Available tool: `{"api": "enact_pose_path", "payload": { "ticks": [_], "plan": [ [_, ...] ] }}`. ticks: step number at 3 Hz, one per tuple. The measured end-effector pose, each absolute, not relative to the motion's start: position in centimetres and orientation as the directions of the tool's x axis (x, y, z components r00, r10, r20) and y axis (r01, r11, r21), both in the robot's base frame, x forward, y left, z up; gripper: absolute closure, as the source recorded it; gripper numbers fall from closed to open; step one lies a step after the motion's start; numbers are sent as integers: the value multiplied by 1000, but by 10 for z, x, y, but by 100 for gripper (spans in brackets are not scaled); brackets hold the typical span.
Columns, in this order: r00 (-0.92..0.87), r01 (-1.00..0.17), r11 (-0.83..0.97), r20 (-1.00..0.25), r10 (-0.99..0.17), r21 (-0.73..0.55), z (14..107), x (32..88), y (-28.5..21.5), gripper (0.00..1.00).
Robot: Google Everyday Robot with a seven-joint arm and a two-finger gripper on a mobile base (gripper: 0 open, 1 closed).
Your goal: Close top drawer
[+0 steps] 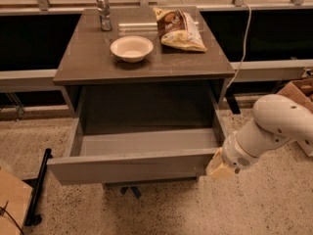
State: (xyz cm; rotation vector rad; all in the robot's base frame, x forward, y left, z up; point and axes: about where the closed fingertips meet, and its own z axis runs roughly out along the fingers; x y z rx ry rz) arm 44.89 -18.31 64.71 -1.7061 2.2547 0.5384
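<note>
The top drawer (132, 166) of the grey-brown cabinet stands pulled far out, its plain front facing me and its light grey inner box showing nothing inside. My white arm comes in from the right. My gripper (219, 169) sits at the right end of the drawer front, touching or nearly touching its corner. The lower drawers are hidden behind the open front.
On the cabinet top (88, 58) stand a white bowl (131, 48), a chip bag (178, 29) and a metal cup (102, 6). A cardboard box (298, 89) sits at the right, another at the lower left (12, 204). A black bar (38, 187) lies on the floor.
</note>
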Motion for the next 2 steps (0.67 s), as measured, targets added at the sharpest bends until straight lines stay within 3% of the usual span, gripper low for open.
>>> {"api": "enact_pose_path", "payload": {
  "ticks": [1,2],
  "plan": [
    [-275,-961,241,-422,-864,134,647,448,-183,100],
    [-234,-972,220,-442,-866,85,639,482,-176,100]
  ]
}}
